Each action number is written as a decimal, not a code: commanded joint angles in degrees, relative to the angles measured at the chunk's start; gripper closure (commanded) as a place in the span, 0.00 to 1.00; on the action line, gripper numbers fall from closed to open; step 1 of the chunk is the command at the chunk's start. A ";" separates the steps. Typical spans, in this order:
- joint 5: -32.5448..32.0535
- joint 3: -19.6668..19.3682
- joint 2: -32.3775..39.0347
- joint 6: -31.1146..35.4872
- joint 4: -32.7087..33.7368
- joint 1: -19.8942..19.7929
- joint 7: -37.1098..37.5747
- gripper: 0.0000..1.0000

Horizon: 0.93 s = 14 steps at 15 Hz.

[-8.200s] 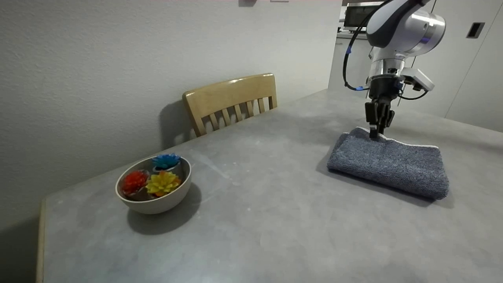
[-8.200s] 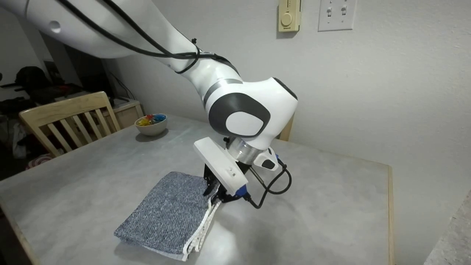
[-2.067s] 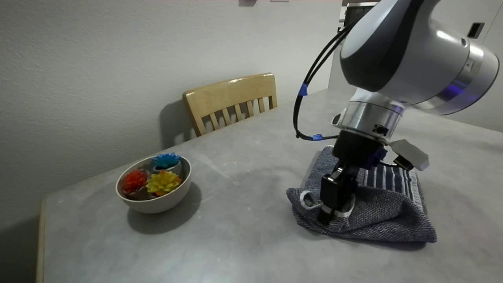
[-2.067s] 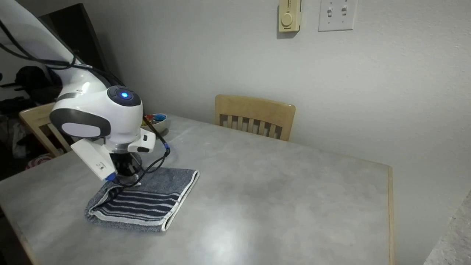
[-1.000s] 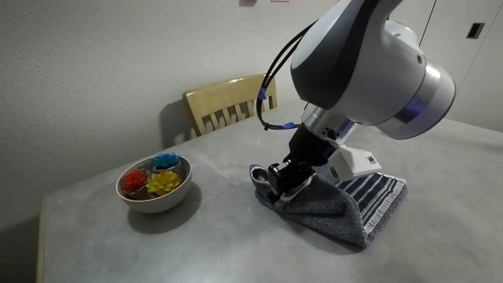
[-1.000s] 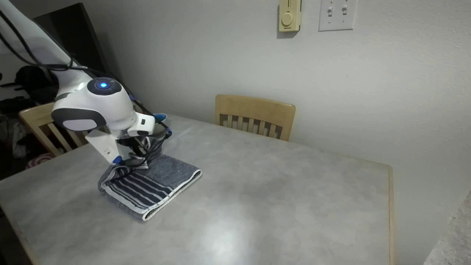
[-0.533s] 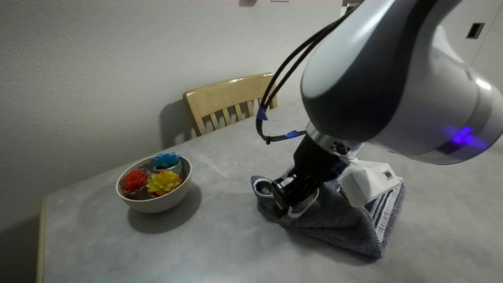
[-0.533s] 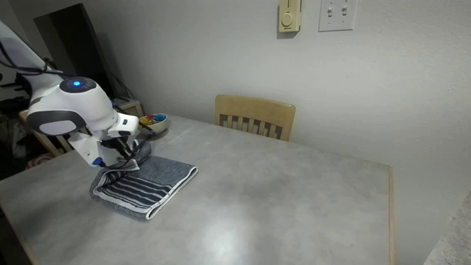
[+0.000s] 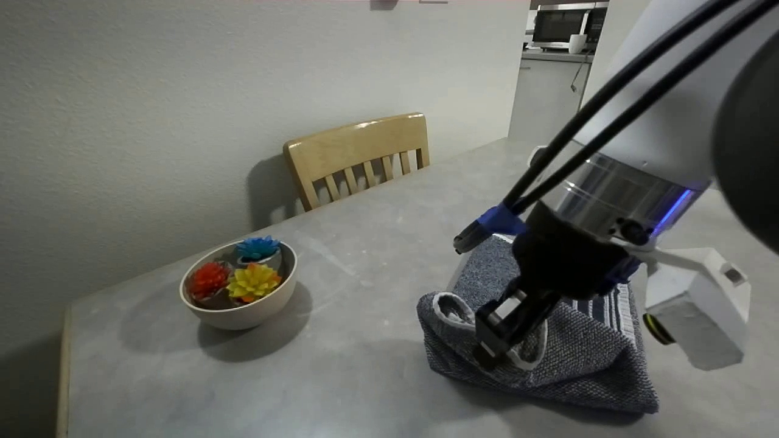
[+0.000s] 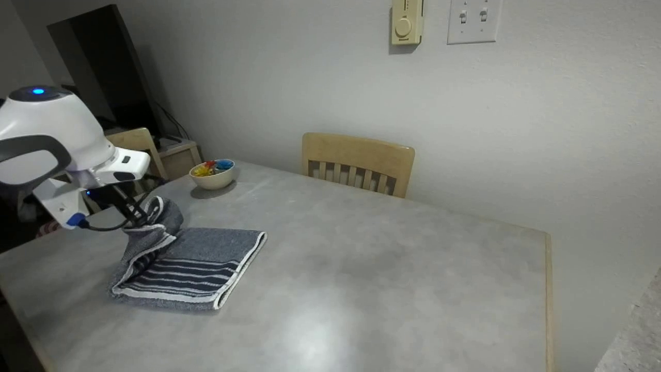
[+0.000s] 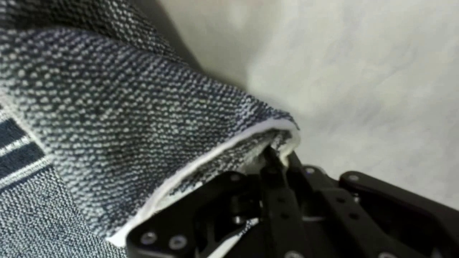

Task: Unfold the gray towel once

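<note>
The surface (image 10: 387, 289) spreads across the lower frame in both exterior views. A chair (image 9: 359, 143) stands beyond it, upper middle. The towel (image 9: 590, 344) lies on the surface, lower right of the frame in an exterior view, a flap partly covering its stripes. The hand (image 11: 281, 157), lower middle of the wrist view, grips the towel by its white edge. In an exterior view a bowl (image 9: 252, 317) at left holds red, yellow and blue flowers (image 9: 252, 283).
</note>
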 commanded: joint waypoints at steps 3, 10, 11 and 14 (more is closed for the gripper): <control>-11.89 2.80 -7.53 -0.74 -4.61 -1.57 11.12 0.99; -16.12 7.47 -7.53 -0.70 -5.01 -1.29 13.94 0.99; -15.96 8.44 -7.27 -0.88 -4.94 -1.56 13.56 0.99; -13.40 10.11 -6.42 -1.18 -4.81 -0.99 10.97 0.99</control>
